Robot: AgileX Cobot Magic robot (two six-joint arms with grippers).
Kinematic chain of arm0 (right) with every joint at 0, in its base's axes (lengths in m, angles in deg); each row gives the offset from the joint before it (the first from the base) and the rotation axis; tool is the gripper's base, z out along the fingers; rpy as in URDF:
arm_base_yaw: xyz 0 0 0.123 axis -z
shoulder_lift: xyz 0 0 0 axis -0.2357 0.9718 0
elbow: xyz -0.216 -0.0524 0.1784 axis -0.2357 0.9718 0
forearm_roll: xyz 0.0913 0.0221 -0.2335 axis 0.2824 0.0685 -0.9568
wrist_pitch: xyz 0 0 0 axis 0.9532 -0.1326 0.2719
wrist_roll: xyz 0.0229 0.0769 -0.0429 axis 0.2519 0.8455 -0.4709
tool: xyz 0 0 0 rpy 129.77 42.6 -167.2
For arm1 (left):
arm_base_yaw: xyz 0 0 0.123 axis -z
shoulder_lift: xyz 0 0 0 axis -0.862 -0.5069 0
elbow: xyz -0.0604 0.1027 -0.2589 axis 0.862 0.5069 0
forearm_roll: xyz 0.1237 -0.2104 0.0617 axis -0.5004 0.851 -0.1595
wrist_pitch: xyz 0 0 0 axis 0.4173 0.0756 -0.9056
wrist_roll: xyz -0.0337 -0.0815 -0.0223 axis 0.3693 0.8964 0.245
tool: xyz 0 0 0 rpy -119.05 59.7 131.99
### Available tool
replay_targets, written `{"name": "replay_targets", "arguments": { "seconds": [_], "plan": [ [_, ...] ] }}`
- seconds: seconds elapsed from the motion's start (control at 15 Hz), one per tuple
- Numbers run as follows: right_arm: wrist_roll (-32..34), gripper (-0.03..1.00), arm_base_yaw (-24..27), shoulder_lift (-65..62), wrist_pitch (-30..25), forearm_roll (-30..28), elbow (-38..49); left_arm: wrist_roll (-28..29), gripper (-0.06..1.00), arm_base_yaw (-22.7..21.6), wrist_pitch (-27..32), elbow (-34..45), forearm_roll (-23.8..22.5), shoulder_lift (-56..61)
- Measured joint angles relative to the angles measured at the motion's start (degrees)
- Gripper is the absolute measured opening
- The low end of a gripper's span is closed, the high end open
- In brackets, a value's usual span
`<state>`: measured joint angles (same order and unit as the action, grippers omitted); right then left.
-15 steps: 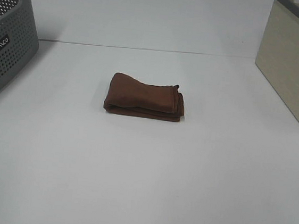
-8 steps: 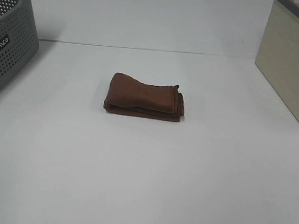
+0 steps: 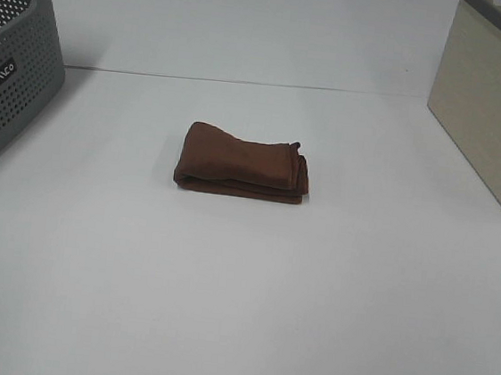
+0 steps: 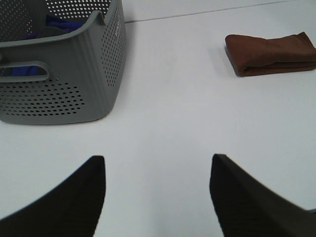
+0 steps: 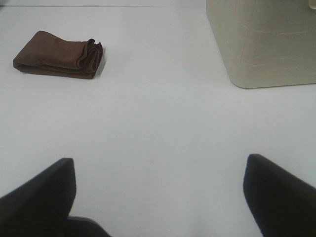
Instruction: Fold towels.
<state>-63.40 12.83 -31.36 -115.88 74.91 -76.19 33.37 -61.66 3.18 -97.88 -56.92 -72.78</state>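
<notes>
Towel (image 3: 243, 163): dark reddish-brown, already folded into a compact stack, lying flat near the middle of the white table (image 3: 237, 312), well clear of every edge. Long axis runs left-right across the table; smooth rounded fold on the left end, bunched loose layers on the right end. No white tag visible in any view.

Left gripper (image 4: 157, 190): jaws spread apart, nothing between them, hovering over bare table. The towel sits well ahead of it and off toward the table's middle, seen end-on from the smooth fold side. Right gripper (image 5: 159, 190): jaws spread wide, empty, also over bare table, with the towel well ahead and off toward the middle, bunched end facing it. Neither arm shows in the high view, so both are pulled back toward the near edge. Can't tell which is nearer; looks about even.

Judgement: folding looks finished or nearly so. If another move comes, each arm would have to reach forward and inward to its own end of the towel.

Surroundings: grey perforated basket (image 3: 8, 64) at the far-left edge, some blue cloth (image 4: 61, 22) inside it. Beige bin (image 3: 497, 106) at the far-right edge. Both well apart from the towel.
</notes>
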Motion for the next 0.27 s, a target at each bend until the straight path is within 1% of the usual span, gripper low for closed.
{"name": "replay_targets", "arguments": {
  "seconds": [0.27],
  "plan": [
    [0.0, 0.86, 0.0, 0.0, 0.0, 0.0, 0.0, 0.0, 0.60, 0.0, 0.0, 0.0, 0.0, 0.0]
  ]
}}
